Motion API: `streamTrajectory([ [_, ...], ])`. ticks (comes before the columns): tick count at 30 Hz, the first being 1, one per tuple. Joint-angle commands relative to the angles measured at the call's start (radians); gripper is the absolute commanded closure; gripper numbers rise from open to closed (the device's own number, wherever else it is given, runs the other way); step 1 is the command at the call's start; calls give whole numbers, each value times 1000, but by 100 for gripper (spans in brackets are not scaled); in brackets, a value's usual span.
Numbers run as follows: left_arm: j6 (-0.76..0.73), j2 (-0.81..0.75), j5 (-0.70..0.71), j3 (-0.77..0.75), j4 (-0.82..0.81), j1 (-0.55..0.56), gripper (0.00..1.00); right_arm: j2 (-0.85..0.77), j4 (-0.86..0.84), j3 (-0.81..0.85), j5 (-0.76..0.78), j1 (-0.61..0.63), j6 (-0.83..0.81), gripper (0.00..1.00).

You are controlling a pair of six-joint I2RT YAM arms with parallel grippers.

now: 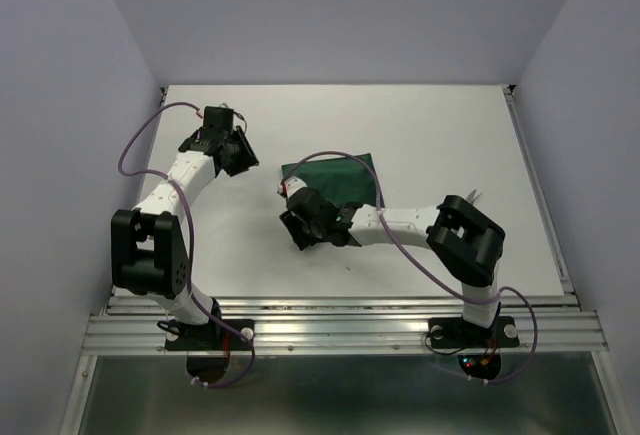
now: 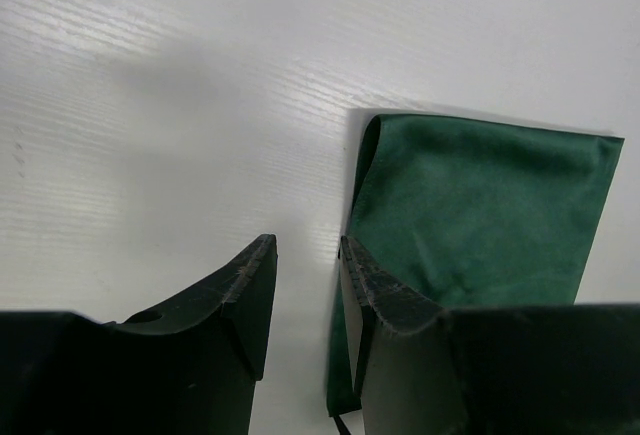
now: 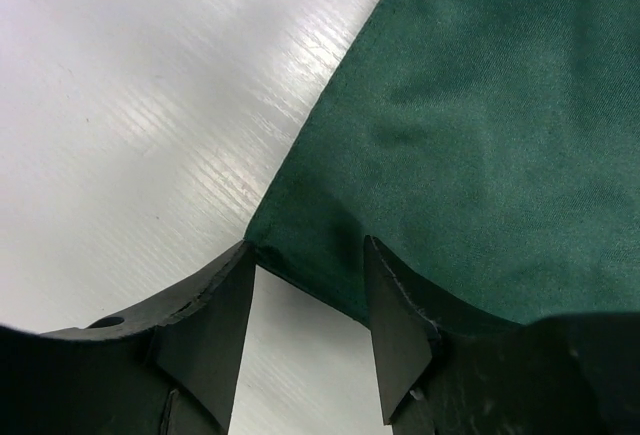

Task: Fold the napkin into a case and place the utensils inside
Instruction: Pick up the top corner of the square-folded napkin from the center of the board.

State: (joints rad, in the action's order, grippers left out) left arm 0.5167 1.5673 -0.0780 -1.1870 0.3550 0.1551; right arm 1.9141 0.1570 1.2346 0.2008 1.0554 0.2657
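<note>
The dark green napkin (image 1: 340, 177) lies flat in the middle of the white table (image 1: 420, 125), folded to a rectangle. My right gripper (image 1: 293, 205) is open at its near-left corner. In the right wrist view the napkin (image 3: 470, 105) has its corner edge lying between my spread fingertips, and the right gripper (image 3: 305, 247) is not closed on it. My left gripper (image 1: 243, 161) is open and empty, left of the napkin. In the left wrist view the left gripper (image 2: 306, 247) hovers beside the napkin's (image 2: 480, 205) left edge. Slim silver utensil tips (image 1: 473, 195) peek out behind my right elbow, and the rest is hidden.
Purple walls close in the table on the left, back and right. A metal rail (image 1: 340, 320) runs along the near edge by the arm bases. Purple cables loop from both arms over the table.
</note>
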Motion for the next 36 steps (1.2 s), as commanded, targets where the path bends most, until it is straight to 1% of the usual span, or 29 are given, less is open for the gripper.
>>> streamTrajectory([
  [1,-12,-39,-14,20,-16,-3,57,3,-24,52,-6,9,10,48],
  [6,-12,-38,-19,24,-21,-3,57,8,-25,55,-12,9,10,49],
  [16,-14,-30,-26,32,-28,-3,57,33,-27,77,-18,37,1,49],
  [20,-15,-32,-26,30,-28,-3,57,48,-20,86,0,37,-2,50],
  [23,-14,-33,-26,33,-30,-3,57,54,-14,92,22,37,0,54],
  [24,-14,-33,-28,35,-30,-3,57,56,-14,92,25,37,0,58],
  [26,-15,-32,-29,35,-30,-3,57,56,-13,92,32,37,0,61],
  [27,-15,-33,-29,35,-31,-3,57,56,-11,92,37,37,0,65],
  [31,-15,-35,-31,36,-31,-3,57,60,-4,95,52,37,1,71],
  [32,-15,-36,-31,38,-33,-3,57,59,-4,94,54,37,3,74],
  [35,-15,-38,-31,40,-33,-3,57,53,-4,92,54,37,7,79],
  [36,-15,-39,-32,41,-33,-3,57,51,-5,92,55,37,9,82],
])
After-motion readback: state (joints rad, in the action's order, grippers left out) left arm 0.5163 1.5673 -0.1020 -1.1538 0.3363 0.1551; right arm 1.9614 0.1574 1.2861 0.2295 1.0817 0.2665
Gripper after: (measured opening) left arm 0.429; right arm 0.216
